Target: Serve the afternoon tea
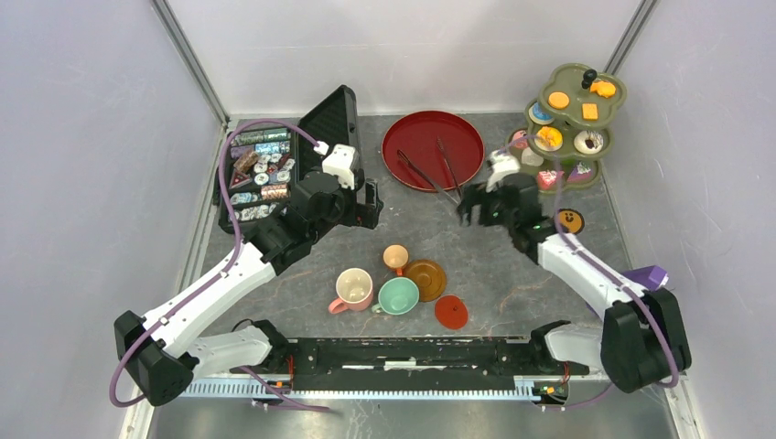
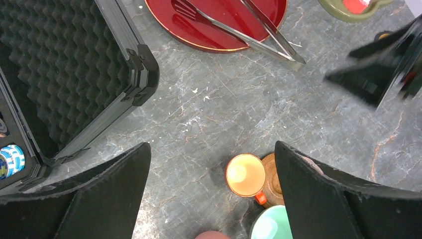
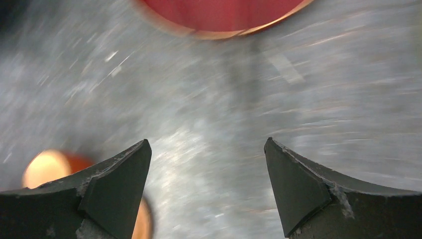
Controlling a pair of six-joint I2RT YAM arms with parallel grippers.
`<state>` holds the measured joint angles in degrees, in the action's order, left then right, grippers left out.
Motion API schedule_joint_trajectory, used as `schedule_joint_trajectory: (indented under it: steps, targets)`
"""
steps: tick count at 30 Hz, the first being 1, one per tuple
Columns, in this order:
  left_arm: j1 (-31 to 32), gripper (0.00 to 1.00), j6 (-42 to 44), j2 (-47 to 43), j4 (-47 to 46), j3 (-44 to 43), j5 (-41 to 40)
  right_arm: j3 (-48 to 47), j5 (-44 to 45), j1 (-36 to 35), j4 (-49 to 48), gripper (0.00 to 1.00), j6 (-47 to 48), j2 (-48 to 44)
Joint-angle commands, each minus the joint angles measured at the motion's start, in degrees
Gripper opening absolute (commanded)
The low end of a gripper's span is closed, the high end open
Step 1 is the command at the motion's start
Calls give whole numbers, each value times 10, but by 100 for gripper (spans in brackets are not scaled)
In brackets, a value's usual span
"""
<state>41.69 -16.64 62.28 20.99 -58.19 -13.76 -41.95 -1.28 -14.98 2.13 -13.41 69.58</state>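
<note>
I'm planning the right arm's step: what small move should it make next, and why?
Probably ease the right gripper toward the joined end of the tongs and close on it. Its jaws stand open and empty just beside that end, which pokes past the rim of the red plate onto the table, so it looks easy to grasp.

Catching, in the smeared right wrist view, only a lower arc of the red tray (image 3: 224,12) at the top edge. Making out the orange cup (image 3: 47,169) as a blurred glow, partly hiding behind one of the fingers (image 3: 109,194). In the left wrist view, losing much of the mint cup (image 2: 271,226) and nearly all of the pink cup (image 2: 211,235) to the bottom edge. Failing to tell apart the small pieces (image 1: 261,174) in the case (image 1: 331,114).
</note>
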Motion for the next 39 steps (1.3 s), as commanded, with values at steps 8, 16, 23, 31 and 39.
schedule_joint_trajectory:
  steps: [8, 16, 23, 31, 39]
  targets:
    - [-5, 100, -24, 3, -4, -13, -19, -15, -75, -234, -47, 88, -130, 121]
    - [-7, 100, -25, 2, -4, -13, -15, -93, 46, -323, 24, 72, -141, 199]
    - [-6, 100, -24, -3, -3, -12, -15, -159, 142, -359, 96, 41, -158, 260]
    - [-6, 100, -23, -7, -2, -11, -17, -204, 185, -378, 125, 8, -140, 272]
    - [-6, 100, -24, -9, -2, -10, -17, -160, 248, -310, 86, 0, -33, 133]
